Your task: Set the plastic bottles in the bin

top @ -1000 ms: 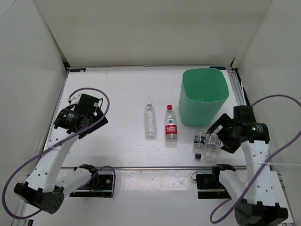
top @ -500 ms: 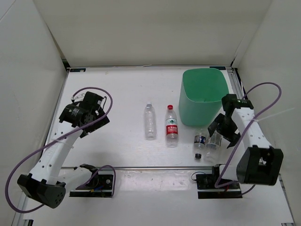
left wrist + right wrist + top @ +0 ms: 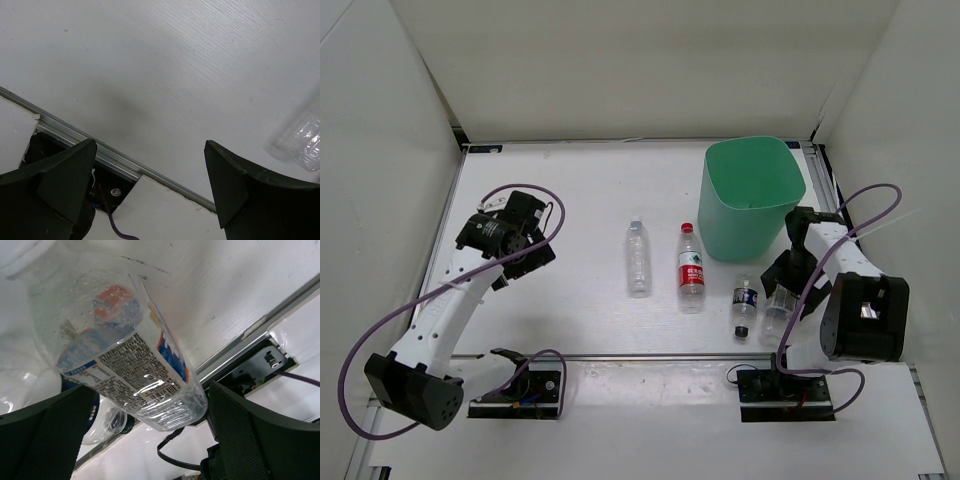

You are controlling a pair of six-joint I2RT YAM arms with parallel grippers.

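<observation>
Four small clear plastic bottles lie on the white table [image 3: 570,190]: one plain, clear-capped [image 3: 638,258], one red-labelled, red-capped [image 3: 691,270], and two short, dark-labelled [image 3: 744,304] [image 3: 777,306]. One large mint-green plastic bin [image 3: 745,236]. Two white robot arms [image 3: 448,312] [image 3: 832,248].

White table [image 3: 580,200] w/ alu rail [image 3: 650,355] along near edge, white walls [image 3: 620,70] round 3 sides.

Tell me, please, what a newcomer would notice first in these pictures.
The mint-green bin at the far right of the table stands out most. Near it lie a plain bottle, a red-labelled bottle and a short bottle in a row; the open right gripper straddles a second short bottle at the row's right end.
</observation>
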